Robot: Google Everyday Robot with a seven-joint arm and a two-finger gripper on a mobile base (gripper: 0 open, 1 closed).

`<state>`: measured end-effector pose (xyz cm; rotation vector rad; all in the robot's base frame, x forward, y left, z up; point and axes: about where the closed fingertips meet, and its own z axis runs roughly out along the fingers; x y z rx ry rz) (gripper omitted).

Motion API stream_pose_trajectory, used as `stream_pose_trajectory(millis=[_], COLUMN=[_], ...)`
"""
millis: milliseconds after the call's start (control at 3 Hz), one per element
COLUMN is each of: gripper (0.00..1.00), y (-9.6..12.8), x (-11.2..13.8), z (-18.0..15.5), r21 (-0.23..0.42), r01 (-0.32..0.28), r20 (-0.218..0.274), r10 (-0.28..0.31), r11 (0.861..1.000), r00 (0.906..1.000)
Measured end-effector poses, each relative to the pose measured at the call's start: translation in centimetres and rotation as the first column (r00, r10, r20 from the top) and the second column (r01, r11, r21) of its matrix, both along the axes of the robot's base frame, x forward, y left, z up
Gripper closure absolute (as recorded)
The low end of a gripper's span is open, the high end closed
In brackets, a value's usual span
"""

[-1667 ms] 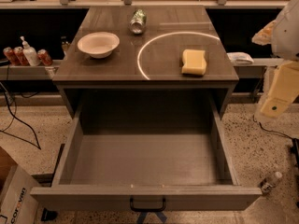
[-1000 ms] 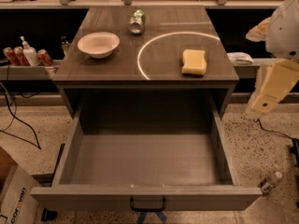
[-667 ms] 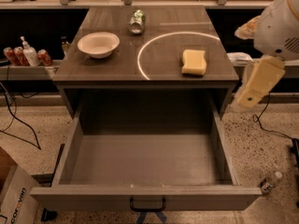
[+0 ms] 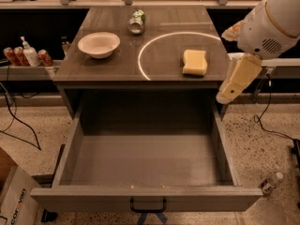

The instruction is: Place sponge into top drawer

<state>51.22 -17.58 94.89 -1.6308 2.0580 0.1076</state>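
Since the earlier frames the gripper (image 4: 227, 93) has moved to the left, and now it hangs just beside the right edge of the table (image 4: 112, 67), above the right wall of the top drawer (image 4: 145, 161). It is fully open. It is apart from the sponge (image 4: 194, 62) and touches nothing that I can see.

The sponge lies flat on the table near the front right corner, inside a bright ring of light (image 4: 140, 62). The top drawer is pulled out toward me and shows only its bare grey floor; its black handle (image 4: 148, 205) is at the middle of the front panel.

Further left on the table stands a white bowl (image 4: 99, 44), and behind it a can (image 4: 137, 21) lies on its side. On the speckled floor (image 4: 262, 135) at the right lies a small bottle (image 4: 271, 182).
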Motion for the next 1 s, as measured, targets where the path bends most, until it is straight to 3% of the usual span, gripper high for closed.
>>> stream_pose_trajectory(millis=[667, 1000], gripper=[0.0, 0.0], y=[0.3, 0.2], x=[3.1, 6.9], z=[-3.9, -6.4], r21=[0.087, 0.155], r01=[0.033, 0.03], r20=[0.012, 0.024], r10=[-0.034, -0.034], r11=[0.996, 0.987], r00=[0.9994, 0.9991])
